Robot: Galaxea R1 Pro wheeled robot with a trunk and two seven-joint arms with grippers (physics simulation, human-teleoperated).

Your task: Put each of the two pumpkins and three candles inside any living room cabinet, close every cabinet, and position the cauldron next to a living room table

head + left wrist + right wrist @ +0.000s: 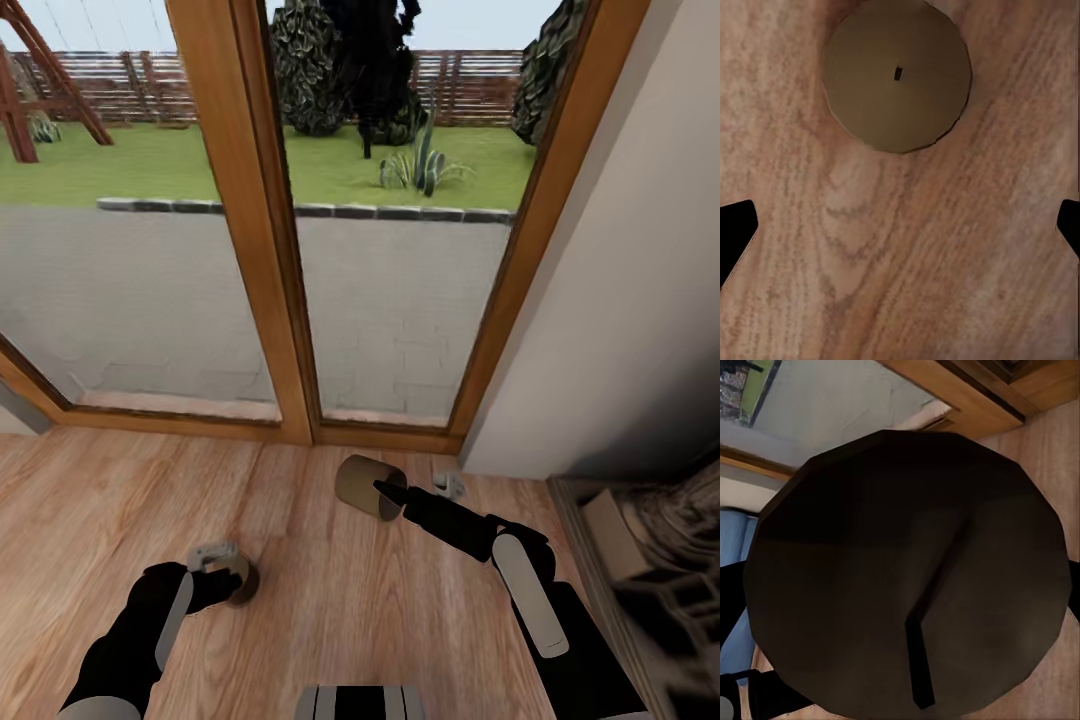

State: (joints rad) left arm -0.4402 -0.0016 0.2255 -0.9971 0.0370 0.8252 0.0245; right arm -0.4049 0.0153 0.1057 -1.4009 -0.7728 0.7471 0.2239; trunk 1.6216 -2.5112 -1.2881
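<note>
A tan-grey candle (358, 480) hangs tilted above the wood floor, and my right gripper (385, 492) is shut on it. In the right wrist view the candle's dark end face (907, 562) sits close up between the fingers. A second candle (245, 583) stands upright on the floor, partly hidden under my left gripper (222, 578). The left wrist view looks straight down on this candle (896, 75) and its wick. My left gripper (900, 229) hangs open above the floor just short of it, with only bare boards between the fingertips (735, 232).
A wood-framed glass door (280, 300) stands straight ahead, with a patio and garden beyond it. A white wall (620, 330) runs along the right. Below it at the right edge stands a dark open shelf (640, 570) holding a box.
</note>
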